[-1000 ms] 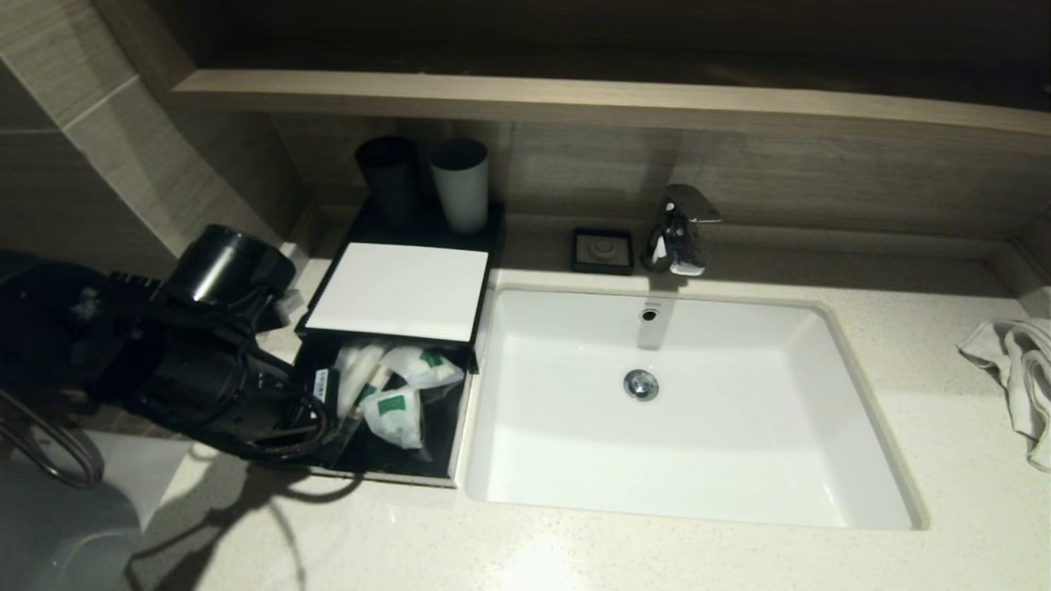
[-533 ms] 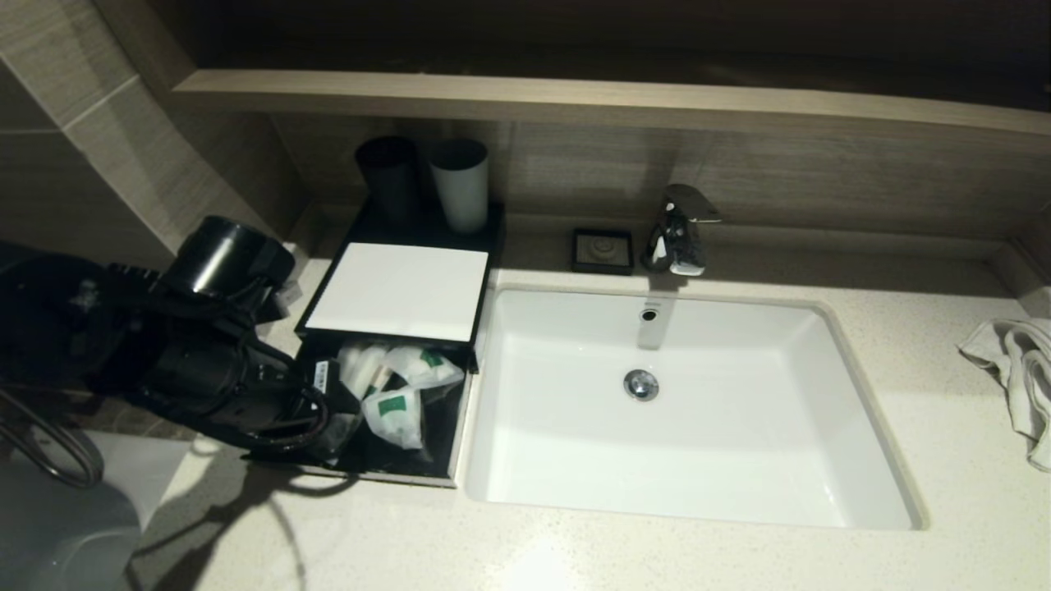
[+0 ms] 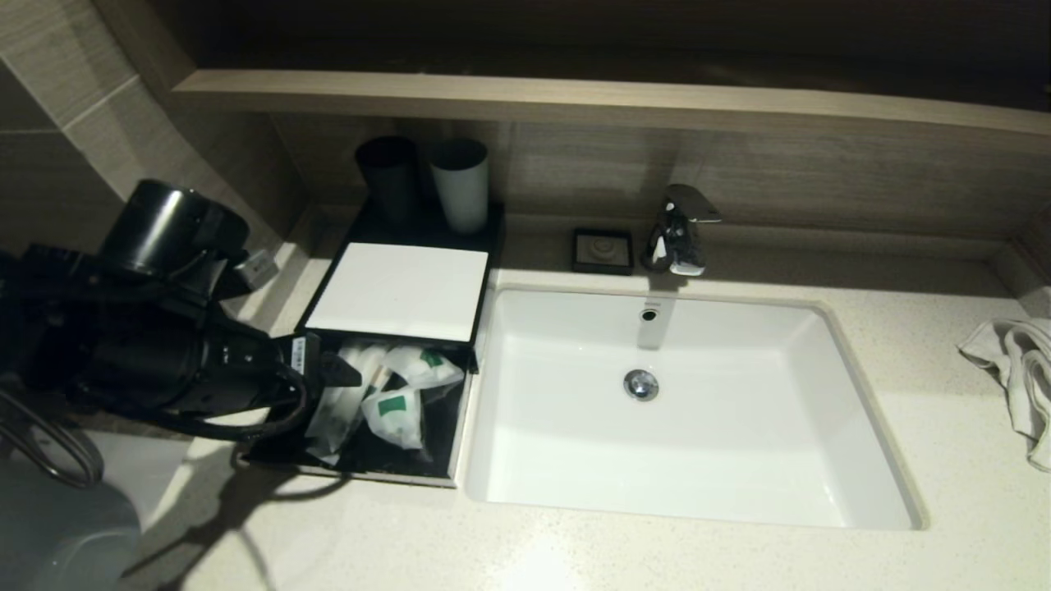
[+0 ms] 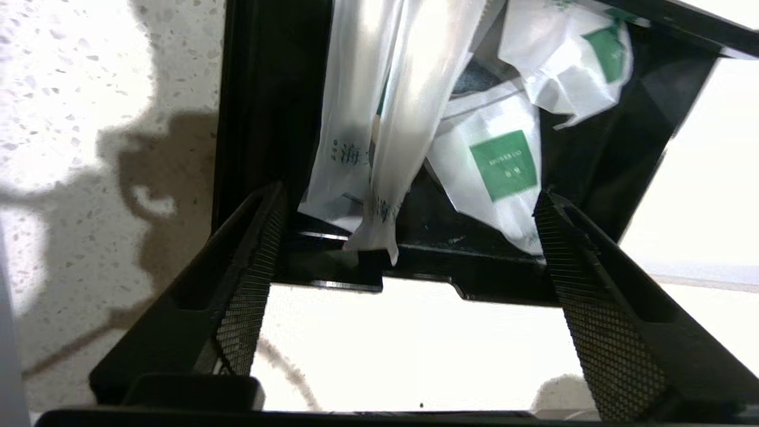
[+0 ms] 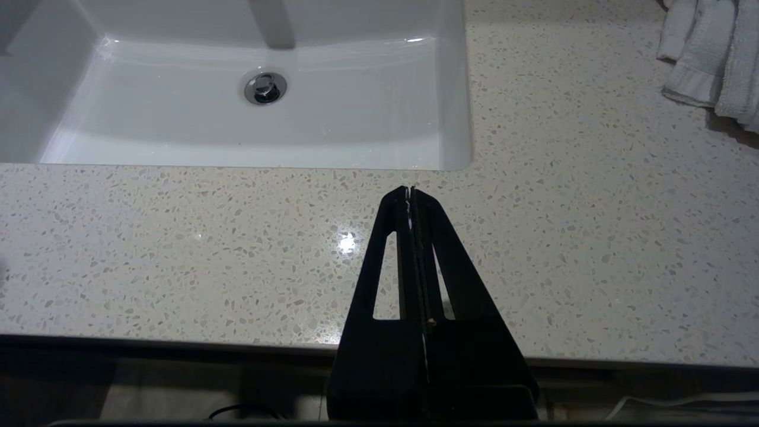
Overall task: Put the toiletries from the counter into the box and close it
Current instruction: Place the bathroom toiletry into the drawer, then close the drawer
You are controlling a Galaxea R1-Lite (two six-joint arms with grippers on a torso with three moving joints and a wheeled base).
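The black box [image 3: 374, 478] sits left of the sink, its white lid [image 3: 400, 289] covering the back half and the front half open. Inside lie white toiletry packets: long clear-wrapped ones [image 3: 335, 410] and green-labelled sachets [image 3: 392, 410]. My left gripper [image 3: 341, 373] is open and empty, hovering above the box's left front part. In the left wrist view the gripper [image 4: 409, 194] spans the box's front wall [image 4: 474, 279], with the long packets [image 4: 379, 118] and a sachet [image 4: 498, 172] beyond. My right gripper [image 5: 410, 190] is shut and empty over the counter's front edge.
A white sink [image 3: 690, 505] lies right of the box, with a chrome faucet [image 3: 677, 230] behind it. A black cup [image 3: 387, 176] and a white cup [image 3: 460, 185] stand behind the lid. A small black dish [image 3: 603, 249] and a towel [image 3: 1018, 369] are on the counter.
My left gripper has opened and risen a little, still over the box's front edge. The long white packets now lie uncovered in the box's left side.
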